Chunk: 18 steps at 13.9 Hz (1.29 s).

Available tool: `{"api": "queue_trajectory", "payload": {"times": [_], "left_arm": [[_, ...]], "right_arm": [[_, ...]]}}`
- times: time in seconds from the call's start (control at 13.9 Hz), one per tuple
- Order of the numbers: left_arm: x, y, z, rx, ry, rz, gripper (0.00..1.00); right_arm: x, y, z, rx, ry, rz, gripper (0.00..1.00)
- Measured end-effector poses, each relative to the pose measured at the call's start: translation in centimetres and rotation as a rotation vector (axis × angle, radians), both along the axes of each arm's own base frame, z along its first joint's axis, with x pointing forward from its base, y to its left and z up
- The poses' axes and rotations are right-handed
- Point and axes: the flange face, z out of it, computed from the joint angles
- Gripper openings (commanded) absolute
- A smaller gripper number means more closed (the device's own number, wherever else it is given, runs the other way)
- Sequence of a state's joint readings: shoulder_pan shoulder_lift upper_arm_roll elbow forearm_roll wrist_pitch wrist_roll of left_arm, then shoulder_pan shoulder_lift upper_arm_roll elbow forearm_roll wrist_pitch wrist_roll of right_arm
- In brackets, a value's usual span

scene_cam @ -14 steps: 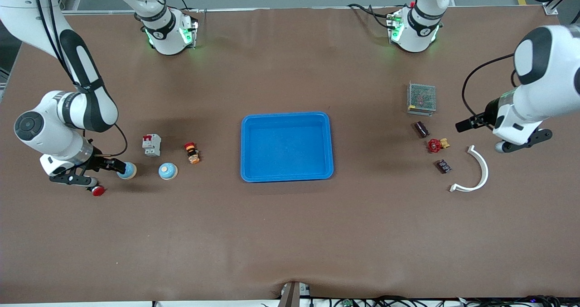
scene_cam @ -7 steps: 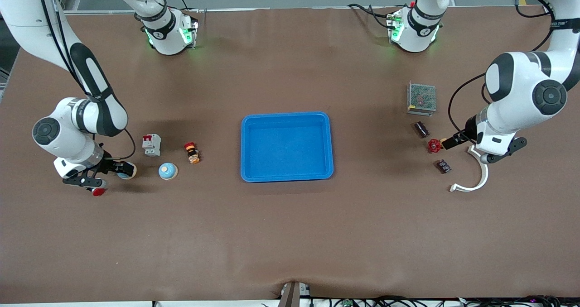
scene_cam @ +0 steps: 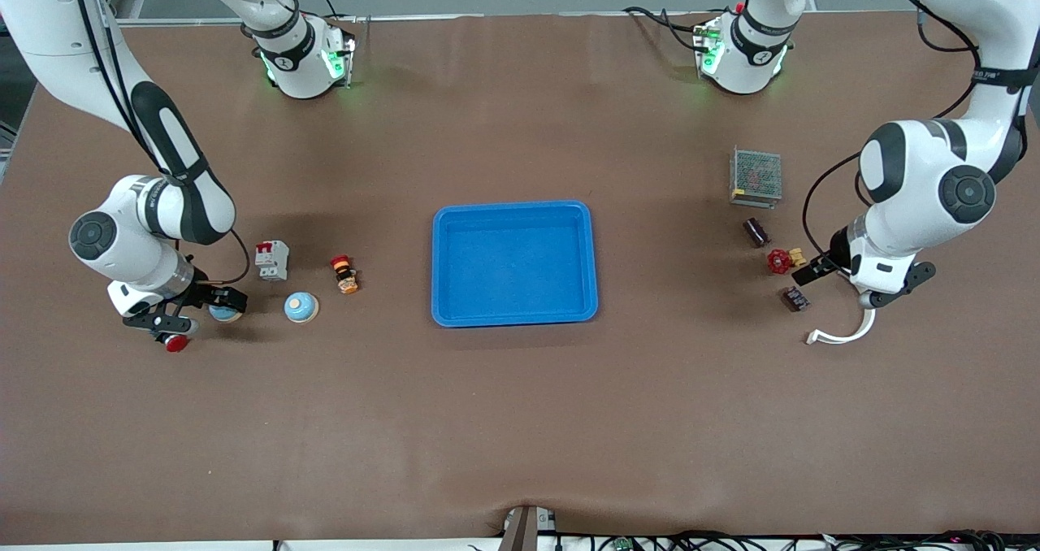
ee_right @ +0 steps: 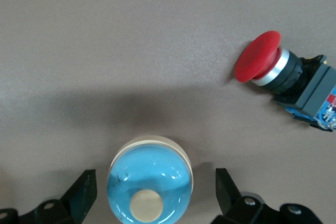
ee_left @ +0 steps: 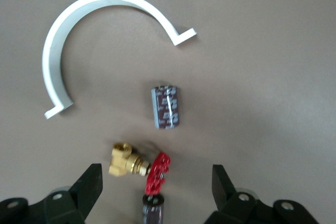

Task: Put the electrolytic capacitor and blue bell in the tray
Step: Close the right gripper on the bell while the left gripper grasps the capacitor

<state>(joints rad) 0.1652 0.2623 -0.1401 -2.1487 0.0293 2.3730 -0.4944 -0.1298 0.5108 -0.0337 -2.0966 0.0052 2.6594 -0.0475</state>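
Front view shows one bright-blue tray point(scene_cam: 514, 263), two blue bells and two dark electrolytic capacitors. Both bells lie toward the right arm's end of the table from the tray: one bell point(scene_cam: 301, 307) stands free, the other bell point(scene_cam: 221, 314) sits under the right gripper point(scene_cam: 197, 310), whose fingers are spread wide on either side of its glossy blue dome with a cream button and cream base, not touching it. A single red push button point(scene_cam: 175, 342) lies just beside that bell. Toward the left arm's end from the tray, the left gripper point(scene_cam: 841, 284) hangs spread and empty over a red-handled brass valve point(scene_cam: 781, 261). One capacitor point(scene_cam: 795, 298), a short dark cylinder with pale printing, lies near its fingers; the other capacitor point(scene_cam: 756, 232) lies farther from the camera.
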Motion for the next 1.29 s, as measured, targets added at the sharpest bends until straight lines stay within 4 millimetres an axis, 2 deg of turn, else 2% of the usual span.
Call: {"api": "queue_trajectory", "payload": {"times": [0.14,0.22,0.36,0.43,0.5,0.79,0.93,1.08,1.29], "left_arm": [[0.3,0.5,-1.6,-0.005,-0.01,0.009,0.79],[0.4,0.7,-2.3,-0.007,-0.016,0.014,0.77],[0.6,1.4,-3.6,-0.011,-0.034,0.028,0.72],[0.7,1.7,-4.2,-0.013,-0.04,0.034,0.69],[0.7,1.9,-4.9,-0.015,-0.04,0.038,0.66],[0.6,1.9,-6.7,-0.017,-0.036,0.034,0.6],[0.7,1.9,-7.5,-0.019,-0.039,0.035,0.5],[0.9,1.9,-8.2,-0.022,-0.047,0.036,0.41],[1.2,1.8,-8.9,-0.025,-0.05,0.036,0.13]], "right_arm": [[-0.2,0.0,-0.2,0.002,0.004,-0.002,1.0],[-0.2,0.0,-0.2,0.002,0.005,-0.003,0.89],[-0.3,0.0,-0.3,0.003,0.005,-0.004,0.32],[-0.3,0.0,-0.3,0.003,0.005,-0.004,0.07],[-0.2,0.0,-0.2,0.003,0.003,-0.005,0.0],[-0.2,0.1,-0.1,0.008,0.004,-0.032,0.0],[0.1,1.0,0.3,0.024,0.034,-0.114,0.0],[1.3,3.4,2.4,0.049,0.099,-0.228,0.0],[3.1,8.4,7.5,0.072,0.146,-0.365,0.0]]}}
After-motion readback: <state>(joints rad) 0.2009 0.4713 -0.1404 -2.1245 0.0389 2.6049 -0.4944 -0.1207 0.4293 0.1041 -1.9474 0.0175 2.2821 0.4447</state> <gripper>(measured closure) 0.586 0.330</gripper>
